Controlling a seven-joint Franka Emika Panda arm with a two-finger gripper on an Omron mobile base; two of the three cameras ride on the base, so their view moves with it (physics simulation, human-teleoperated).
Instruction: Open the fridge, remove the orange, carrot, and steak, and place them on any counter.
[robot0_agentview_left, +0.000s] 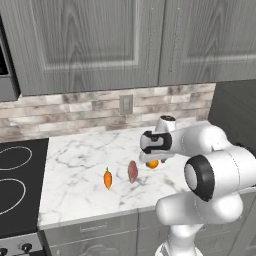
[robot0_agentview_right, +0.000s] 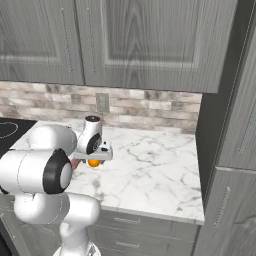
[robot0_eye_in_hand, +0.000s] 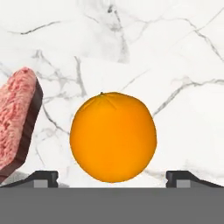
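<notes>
Evidently the last placing step — the orange (robot0_eye_in_hand: 113, 136) sits on the marble bench (robot0_agentview_left: 80, 160) directly between the jaws, which stand wide apart and clear of it on both sides. Steak (robot0_eye_in_hand: 17, 120) lies just to one side of the jaws, not touching the orange; carrot (robot0_agentview_left: 107, 178) lies beyond the steak, well apart. All three look delivered. Next move, as I judge it: lift the gripper (robot0_eye_in_hand: 113, 178) straight away without nudging the orange — it could roll.

— What's hidden on my screens?
— The hand covers the top of the orange (robot0_agentview_left: 153, 163) in the left base view; the steak (robot0_eye_in_hand: 16, 124) runs off the hand view's left edge.
— And the stovetop (robot0_agentview_left: 17, 185)?
— Cut by the frame.
</notes>
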